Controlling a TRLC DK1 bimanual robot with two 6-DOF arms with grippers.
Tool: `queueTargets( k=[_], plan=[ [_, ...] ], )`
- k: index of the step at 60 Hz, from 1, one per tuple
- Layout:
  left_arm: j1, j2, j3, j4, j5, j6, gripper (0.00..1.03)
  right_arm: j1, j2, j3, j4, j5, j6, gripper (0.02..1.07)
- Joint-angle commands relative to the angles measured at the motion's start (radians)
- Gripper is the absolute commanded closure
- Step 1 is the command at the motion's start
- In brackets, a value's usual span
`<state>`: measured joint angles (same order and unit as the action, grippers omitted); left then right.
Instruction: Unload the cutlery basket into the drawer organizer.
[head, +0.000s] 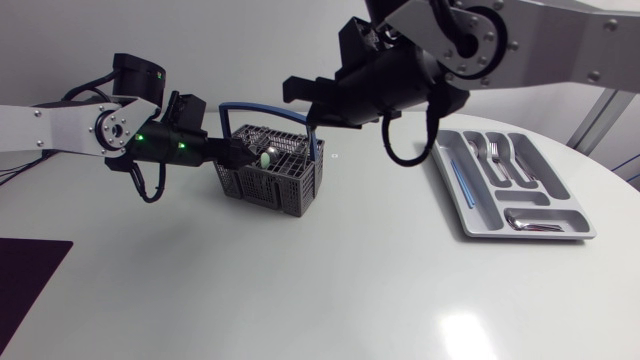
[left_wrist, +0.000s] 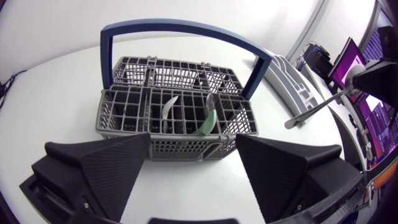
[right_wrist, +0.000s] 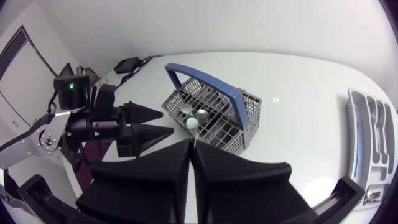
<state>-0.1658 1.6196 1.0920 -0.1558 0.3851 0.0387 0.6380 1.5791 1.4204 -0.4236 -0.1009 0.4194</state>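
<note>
While the left gripper (head: 236, 152) stands spread beside the basket (head: 272, 172), the right gripper (head: 297, 88) pinches a utensil (left_wrist: 311, 112) nearby; desk (head: 380, 230) separates basket from organizer (head: 478, 222), right of frame.

The table (head: 300, 290) is showing a smooth, glossy white top that is reflecting the lights. The basket (head: 270, 178) is presenting as a matt grey plastic lattice, and its handle (head: 262, 104) as smooth blue plastic with a slight sheen. A green item (left_wrist: 209, 121) inside is looking like pale, satin plastic. The organizer (head: 478, 222) is appearing as smooth matt grey plastic, and the forks (head: 495, 153) in it are gleaming as polished metal. The left gripper (left_wrist: 193, 148) and right gripper (right_wrist: 191, 149) are showing matt black, finely ribbed fingers (left_wrist: 112, 171). The cutlery piece (left_wrist: 311, 111) clamped in the right gripper is looking like dull metal.
</note>
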Motion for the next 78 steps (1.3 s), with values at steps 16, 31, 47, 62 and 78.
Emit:
queueTargets(
  k=[16,31,47,62,78],
  plan=[
    [-0.018,0.02,-0.012,0.01,0.008,0.004,0.08,-0.175,-0.225,-0.256,-0.052,0.064,-0.103,1.01],
    [-0.034,0.016,-0.006,0.002,0.008,-0.003,0.08,-0.342,-0.272,-0.367,-0.076,0.133,-0.255,1.01],
    [-0.034,0.017,0.005,-0.011,0.008,-0.01,0.08,-0.59,-0.272,-0.456,-0.049,0.159,-0.447,1.01],
    [-0.035,0.017,0.011,-0.024,0.008,-0.011,0.07,-0.761,-0.168,-0.492,0.097,0.245,-0.591,1.01],
    [-0.032,0.008,0.0,-0.024,0.008,-0.008,0.07,-0.842,0.012,-0.531,0.298,0.366,-0.688,1.01]
  ],
)
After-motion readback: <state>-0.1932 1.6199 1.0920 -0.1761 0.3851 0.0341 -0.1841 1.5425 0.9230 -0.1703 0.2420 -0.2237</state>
